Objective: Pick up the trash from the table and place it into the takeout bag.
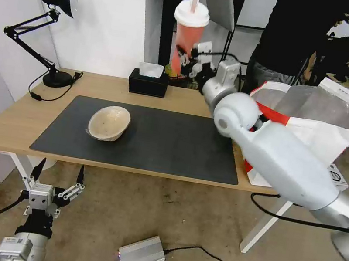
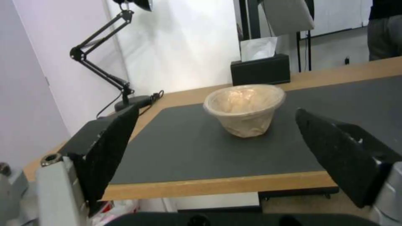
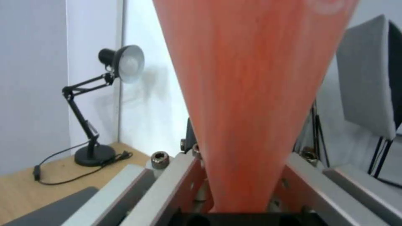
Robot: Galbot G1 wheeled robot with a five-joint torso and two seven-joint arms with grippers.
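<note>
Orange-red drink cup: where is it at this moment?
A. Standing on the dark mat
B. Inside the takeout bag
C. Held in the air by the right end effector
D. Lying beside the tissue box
C: the right end effector clamps the orange-red drink cup upright, above the table.

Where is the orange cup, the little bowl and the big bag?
cup (image 1: 188, 40): head view, on its orange side, below the white lid.
bowl (image 2: 245, 108): left wrist view, on its outer wall.
bag (image 1: 315, 131): head view, on its white front panel.
</note>
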